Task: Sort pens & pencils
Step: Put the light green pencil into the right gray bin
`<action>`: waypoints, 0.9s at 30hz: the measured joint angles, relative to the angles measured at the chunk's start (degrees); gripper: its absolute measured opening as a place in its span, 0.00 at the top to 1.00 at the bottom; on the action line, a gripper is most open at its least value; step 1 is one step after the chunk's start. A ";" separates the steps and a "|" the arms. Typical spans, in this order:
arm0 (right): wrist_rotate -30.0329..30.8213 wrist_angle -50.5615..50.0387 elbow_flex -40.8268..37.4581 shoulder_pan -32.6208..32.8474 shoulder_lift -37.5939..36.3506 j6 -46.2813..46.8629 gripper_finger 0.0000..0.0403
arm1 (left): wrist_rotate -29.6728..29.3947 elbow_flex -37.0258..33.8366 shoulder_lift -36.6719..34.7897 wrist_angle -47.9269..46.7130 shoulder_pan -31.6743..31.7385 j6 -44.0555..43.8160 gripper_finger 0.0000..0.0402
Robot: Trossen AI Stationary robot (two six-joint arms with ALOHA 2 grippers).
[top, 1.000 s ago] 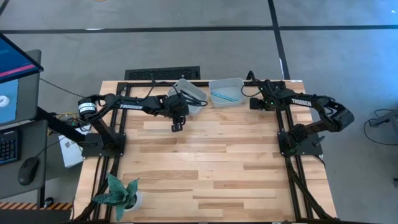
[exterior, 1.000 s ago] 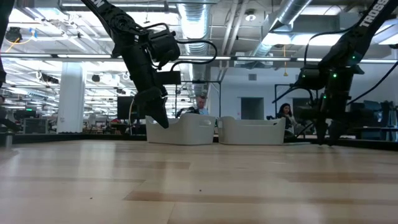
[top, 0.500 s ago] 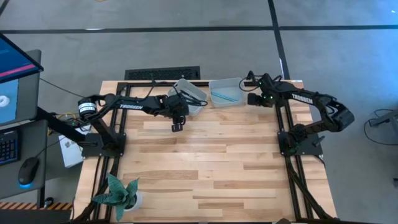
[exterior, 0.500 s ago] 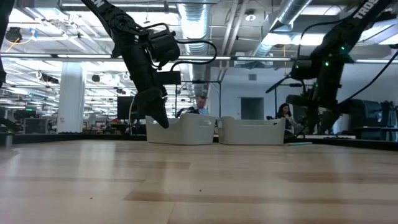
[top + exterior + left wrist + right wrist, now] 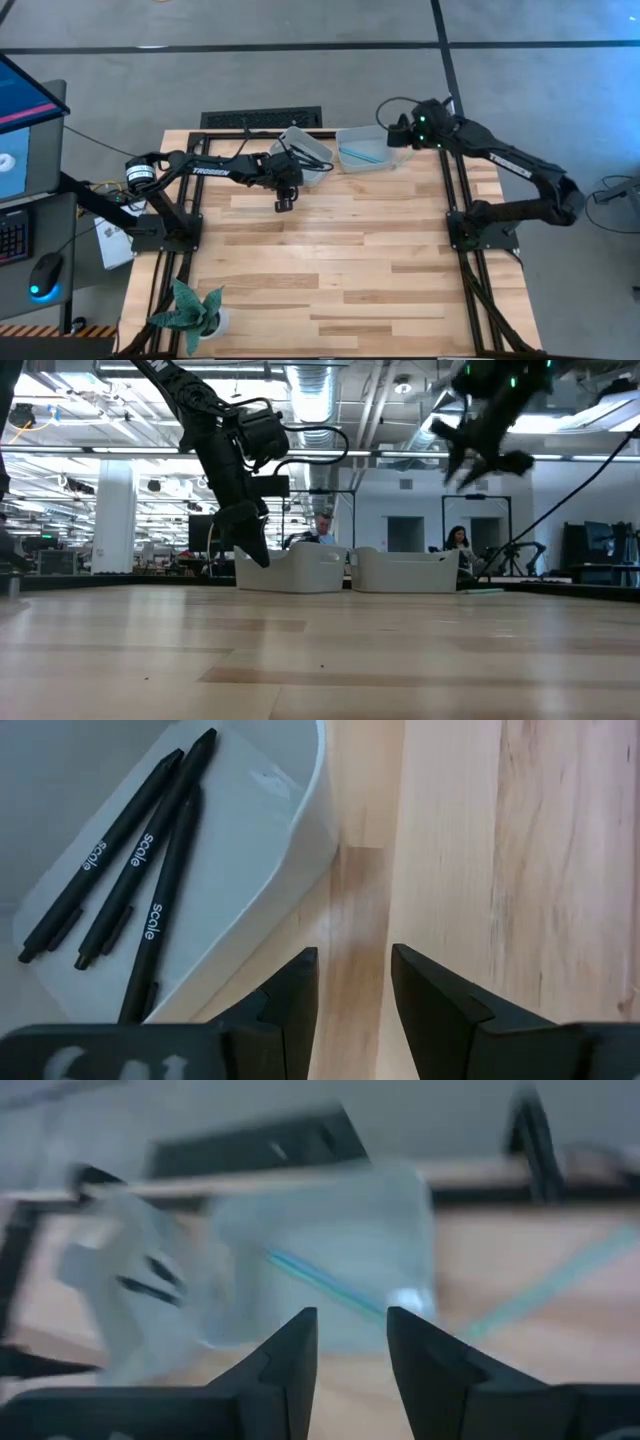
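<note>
While three black pens (image 5: pixel 140 870) are lying binned, I am hovering my right claw (image 5: pixel 398 135), slightly parted and empty, above the teal bin (image 5: pixel 364 148); a teal stick (image 5: pixel 560 1280) is awaiting pickup beside it.

The right wrist view is smeared with motion blur: ahead of the right gripper (image 5: pixel 350 1342) jaws, a pale bin (image 5: pixel 330 1260) shows only as a hazy shape, with two teal-blue sticks (image 5: pixel 325 1283) inside it and another teal streak (image 5: pixel 555 1280) beyond its wall, whose resting place cannot be told. In the left wrist view, three black sticks (image 5: pixel 130 870) lie in a white bin (image 5: pixel 290 850) off to one side of the left gripper (image 5: pixel 352 982) jaws; the lower end of one is hidden behind the gripper body, and the bin is cut off by the picture's edge. From the high view, the black sticks cannot be made out.
</note>
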 joint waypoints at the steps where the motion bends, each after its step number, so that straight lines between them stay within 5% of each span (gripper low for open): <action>1: 1.40 0.89 1.27 1.25 -0.45 -1.44 0.64 | 0.00 0.00 0.00 0.06 0.00 0.08 0.70; 15: 5.74 4.08 14.85 7.13 2.19 -29.82 0.64 | 0.46 0.00 0.00 0.19 0.00 0.19 0.70; 27: 5.63 13.05 14.84 7.14 4.50 -31.77 0.64 | 0.48 0.00 0.00 0.09 -1.07 -0.23 0.70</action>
